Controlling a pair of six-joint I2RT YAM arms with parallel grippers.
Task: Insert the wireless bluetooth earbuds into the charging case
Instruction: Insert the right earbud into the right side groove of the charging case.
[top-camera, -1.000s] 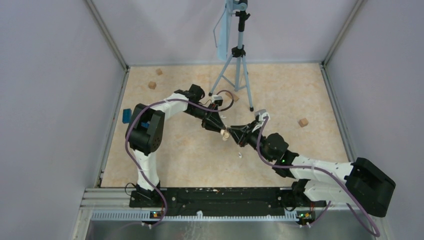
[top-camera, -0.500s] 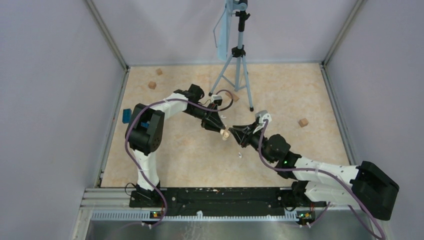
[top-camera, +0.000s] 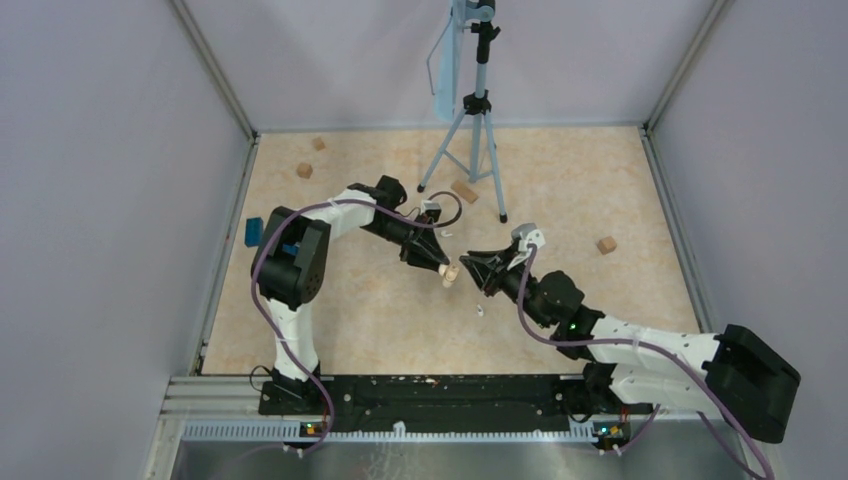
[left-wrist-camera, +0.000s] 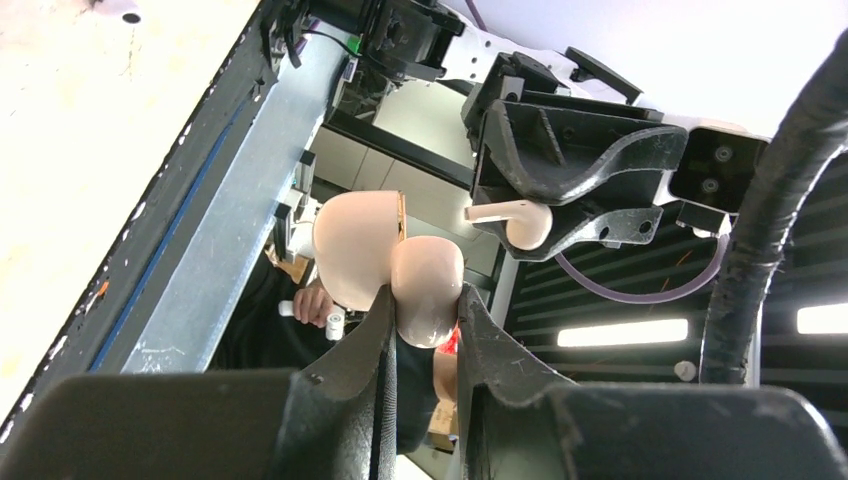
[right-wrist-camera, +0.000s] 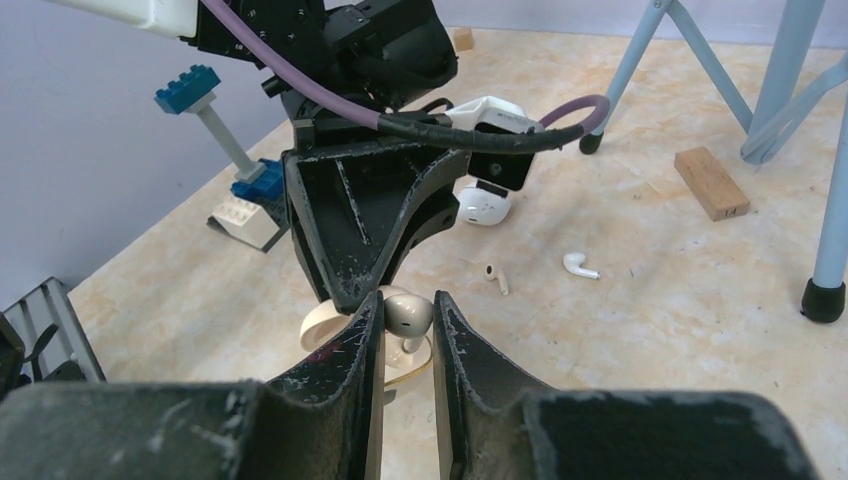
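Earbud (right-wrist-camera: 405, 312) sits pinched between the narrow fingers of my right gripper (top-camera: 474, 267), stem pointing toward the case (left-wrist-camera: 425, 290) and just short of it. My left gripper (top-camera: 438, 262) is clamped tight on that beige case, whose lid (left-wrist-camera: 352, 245) is swung open. The two grippers meet nose to nose, lifted above the middle of the table (top-camera: 560, 180).

I judge this to be the insertion step: the earbud is lined up near the mouth but not seated. Next I need to match the stem to its socket, ease it in straight, and release only once it sits. My left must hold the case steady, since a slight tilt could jam the earbud or drop it.

What is inside the case I cannot tell, as no view shows the sockets. A white case (right-wrist-camera: 483, 208) lies on the table beyond and looks shut. Two loose earbuds (right-wrist-camera: 580, 265) lie near it, outside any case.
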